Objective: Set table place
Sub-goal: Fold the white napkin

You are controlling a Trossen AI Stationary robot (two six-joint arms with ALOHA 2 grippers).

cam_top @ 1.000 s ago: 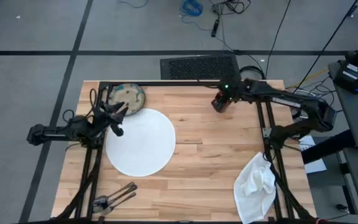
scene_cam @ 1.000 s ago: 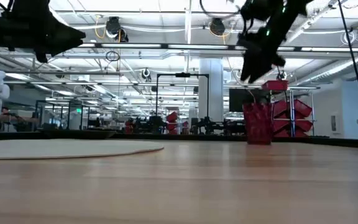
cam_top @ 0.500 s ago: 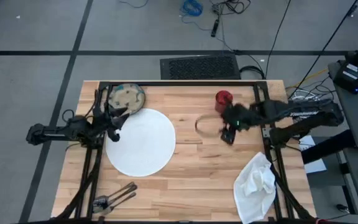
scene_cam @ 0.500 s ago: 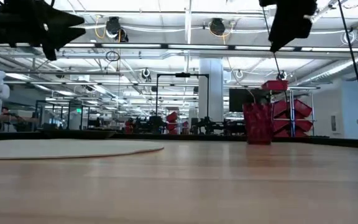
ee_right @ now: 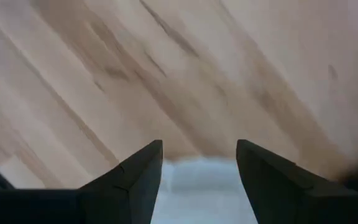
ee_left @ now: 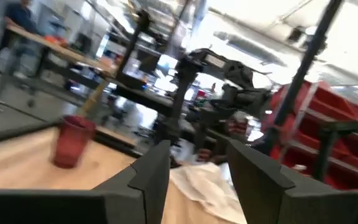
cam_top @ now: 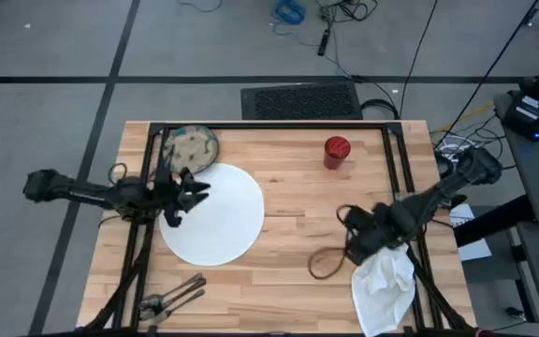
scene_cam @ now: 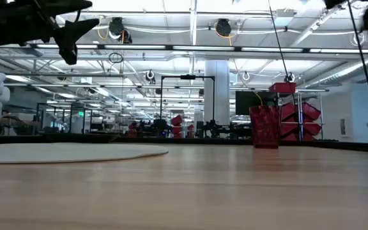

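Left pincer (cam_top: 193, 190) sits over the 9 o'clock edge of the white plate (cam_top: 215, 213), pointing toward 3 o'clock; its two fingers (ee_left: 151, 171) stand parted with nothing between them. In the low view it hangs high at the upper left, clear of the counter (cam_top: 288, 201).

Right pincer (cam_top: 356, 245) is at the counter's 4 o'clock area, just beside the top edge of the white napkin (cam_top: 384, 279), pointing roughly toward 8 o'clock. Right wrist view: fingers (ee_right: 135, 177) apart, empty, with wood grain and a pale strip of cloth in the gap. In the low view only a dark scrap of that arm shows, cut off at the upper right corner.

Layout on the counter:
- Plate: left of centre, flat.
- Speckled bowl (cam_top: 191, 146): at the plate's 11 o'clock, touching or overlapping the rim, can't tell which; partly hidden by the frame bar.
- Red cup (cam_top: 336, 152): upright, 1 o'clock side of the counter, well apart from both pincers.
- Napkin: crumpled, 5 o'clock corner, long axis running 12 to 6, lower end overhanging the counter edge.
- Cutlery (cam_top: 172, 298): 7 o'clock corner, long axis about 2 to 8 o'clock; single pieces too small to separate.

Low view shows the plate only as a thin sliver and the cup against room clutter.
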